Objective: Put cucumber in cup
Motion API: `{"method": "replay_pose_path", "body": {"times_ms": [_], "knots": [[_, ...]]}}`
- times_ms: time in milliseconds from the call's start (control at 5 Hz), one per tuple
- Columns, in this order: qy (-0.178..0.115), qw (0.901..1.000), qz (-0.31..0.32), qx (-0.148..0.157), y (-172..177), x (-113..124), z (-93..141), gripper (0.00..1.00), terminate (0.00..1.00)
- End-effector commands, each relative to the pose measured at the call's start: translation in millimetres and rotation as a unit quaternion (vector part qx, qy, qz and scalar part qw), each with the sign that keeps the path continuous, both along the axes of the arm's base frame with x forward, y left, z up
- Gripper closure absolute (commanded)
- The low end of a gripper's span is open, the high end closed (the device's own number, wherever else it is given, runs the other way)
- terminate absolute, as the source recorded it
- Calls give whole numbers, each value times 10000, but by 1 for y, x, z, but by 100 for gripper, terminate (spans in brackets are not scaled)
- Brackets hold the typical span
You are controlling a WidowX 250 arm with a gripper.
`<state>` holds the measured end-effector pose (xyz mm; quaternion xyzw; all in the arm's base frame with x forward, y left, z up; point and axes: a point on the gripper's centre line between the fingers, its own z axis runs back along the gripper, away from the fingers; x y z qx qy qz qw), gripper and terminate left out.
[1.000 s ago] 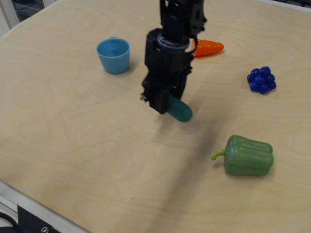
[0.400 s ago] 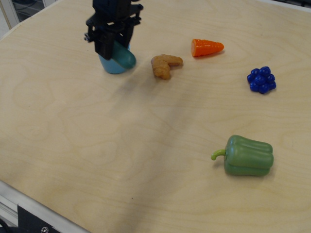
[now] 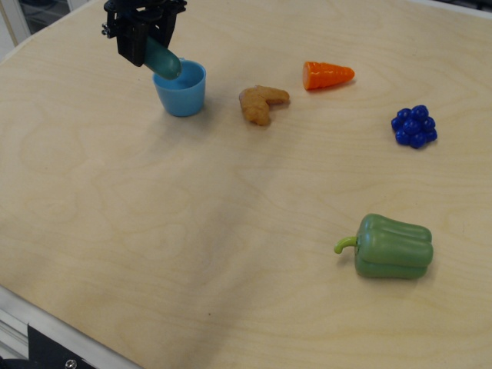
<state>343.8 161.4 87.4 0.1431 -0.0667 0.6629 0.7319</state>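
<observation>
My black gripper is at the top left, shut on the dark teal cucumber. The cucumber sticks out down and to the right, tilted, with its rounded end over the left rim of the light blue cup. The cup stands upright on the wooden table, and its inside shows no contents. The upper end of the cucumber is hidden between the fingers.
A tan croissant-like toy lies right of the cup. An orange carrot lies further right at the back. Blue grapes sit at the right. A green bell pepper lies at the front right. The table's front edge runs along the lower left.
My gripper has carried the cucumber from the table's middle up and left to the cup, and in the last moment moved slightly further left and up, so the cup shows fully.
</observation>
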Motion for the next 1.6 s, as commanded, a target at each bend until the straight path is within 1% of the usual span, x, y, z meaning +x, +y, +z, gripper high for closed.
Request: {"method": "replay_pose_path", "body": {"times_ms": [0,200,400,800,1000,1400], "knots": [[-322,9988,141,344,22,31,17,100,0],[-401,9983,220,354,19,40,10,100,0],[-437,9980,276,369,19,47,9,100,0],[-482,9978,329,303,17,58,1,100,0],[-379,9988,224,224,15,61,-3,0,0],[-450,9985,199,256,10,56,5,0,0]]}}
